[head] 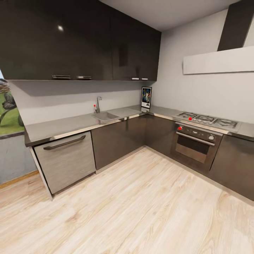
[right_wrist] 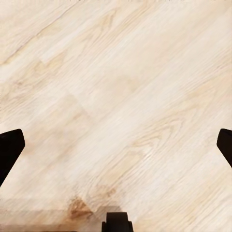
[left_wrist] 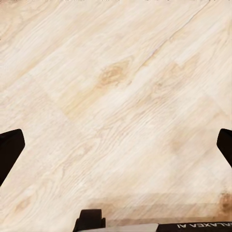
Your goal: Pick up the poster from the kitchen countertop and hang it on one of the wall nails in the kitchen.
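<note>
The poster (head: 146, 97) stands upright in the inner corner of the bench (head: 70, 125), leaning against the pale wall, far ahead of both claws and well above the level where they hang. It looks like a thin, stiff, flat panel with a black frame and a white strip at the bottom, so I judge it light and rigid, but easy to tip over and perhaps slippery on its glossy face. The best hold is probably on a side edge of the frame, with one finger in front and one behind, not on the picture surface.

The left claw (left_wrist: 116, 145) points down at the floor (head: 141, 211), its two dark fingertips (left_wrist: 9, 150) spread wide to the edges of the view, holding nothing. The right claw (right_wrist: 116, 145) is the same: fingers wide apart, empty, above the floor.

The floor is light wood planks with visible grain and knots. The bench top is pale grey and slightly shiny, over dark brown cabinets, with a sink (head: 105, 115) and a gas hob (head: 206, 120) set in it.
</note>
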